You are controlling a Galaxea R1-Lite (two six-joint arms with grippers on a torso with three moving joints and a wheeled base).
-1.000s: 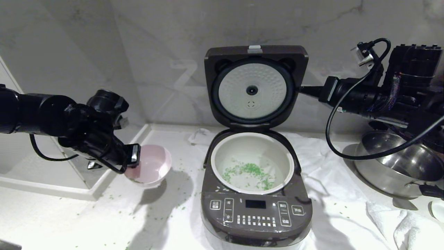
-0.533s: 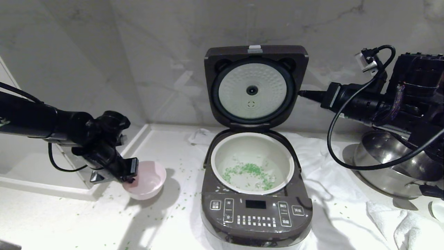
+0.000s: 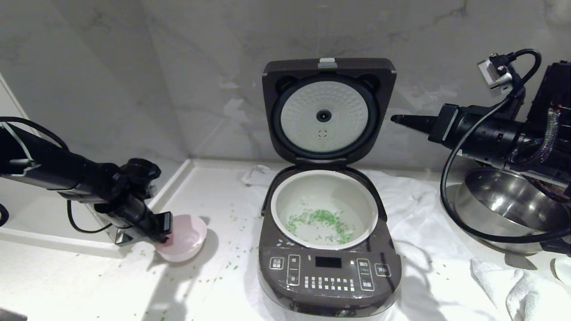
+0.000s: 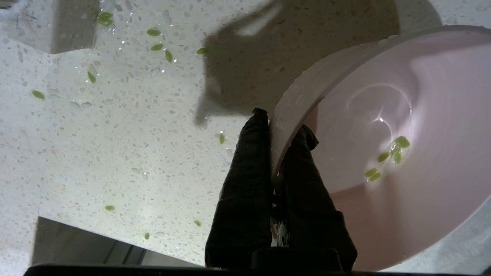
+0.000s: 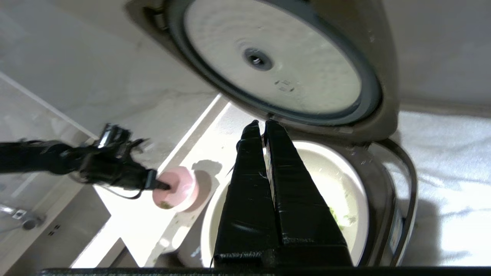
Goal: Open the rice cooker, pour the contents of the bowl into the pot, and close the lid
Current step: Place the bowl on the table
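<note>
Head view, from left: the left gripper pinches the small pale pink bowl's rim, seemingly to set it down, green bits already in the whitish inner pot, while the right gripper, fingers together, moves off to the right of the raised dark brown-grey lid, probably to close it.

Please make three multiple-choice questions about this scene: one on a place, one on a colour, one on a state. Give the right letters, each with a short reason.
1. Where is the bowl?
A. inside the pot
B. on the counter at the rice cooker's left
C. in the steel pan

2. What colour are the bits in the pot?
A. red
B. green
C. yellow

3. How is the lid?
A. shut
B. taken off
C. raised open

Answers: 1 B, the left gripper pinches its rim beside the rice cooker; 2 B, green bits lie on the bottom; 3 C, its inner plate faces forward.
</note>
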